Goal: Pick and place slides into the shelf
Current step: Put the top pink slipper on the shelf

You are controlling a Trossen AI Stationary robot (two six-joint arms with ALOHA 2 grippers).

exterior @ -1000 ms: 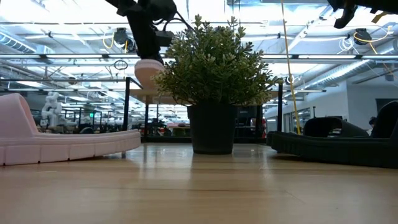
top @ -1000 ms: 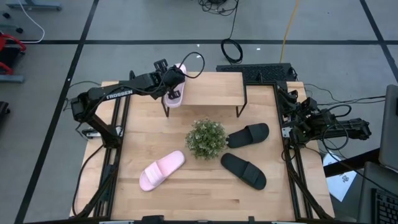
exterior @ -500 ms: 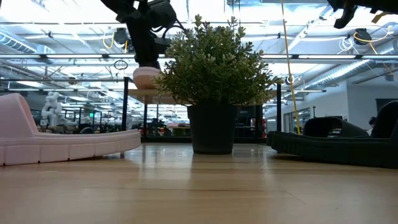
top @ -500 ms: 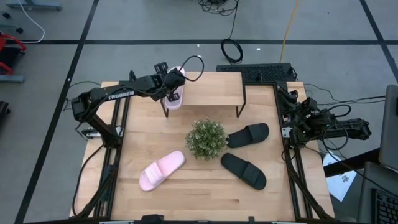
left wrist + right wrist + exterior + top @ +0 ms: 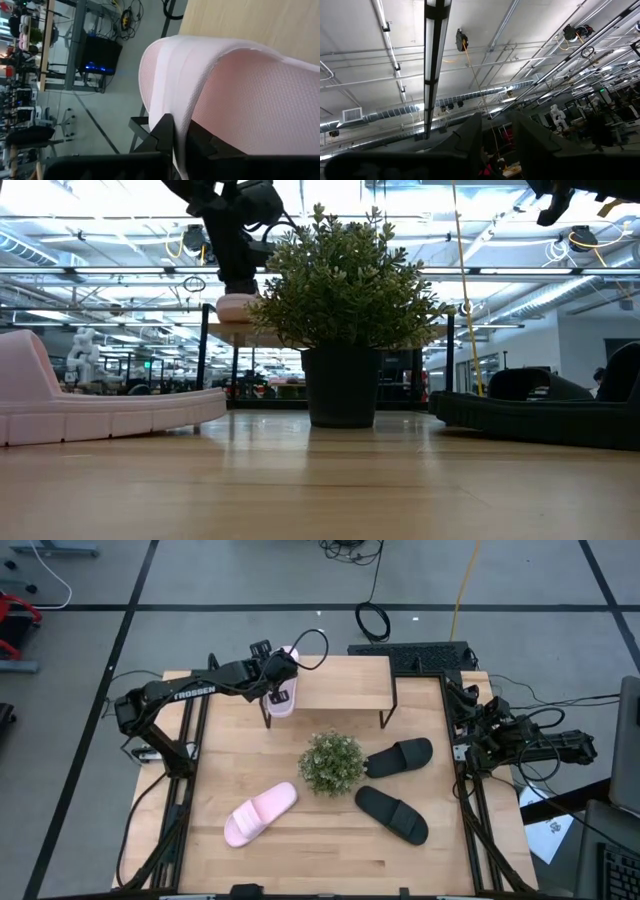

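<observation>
My left gripper (image 5: pixel 274 678) sits at the left end of the shelf (image 5: pixel 340 683), its fingers (image 5: pixel 165 135) pinched narrowly on the edge of a pink slide (image 5: pixel 284 690). In the left wrist view the thin pink wall runs between them, so I read it as gripped. The slide rests on the shelf board at that end, part of it overhanging the near edge.

I judge these slides light and foamy: soft enough to flex under a pinch, with a textured surface that should not slip. The strap or the sidewall is the place to take hold, as the sole is too broad for the jaws.

The second pink slide (image 5: pixel 260 813) lies on the table (image 5: pixel 330 850) towards the front left. The two black slides (image 5: pixel 400 756) lie right of the plant (image 5: pixel 331 762), near each other.

My right gripper (image 5: pixel 470 745) waits off the table's right edge; its fingers (image 5: pixel 470 135) stand a little apart, holding nothing.
</observation>
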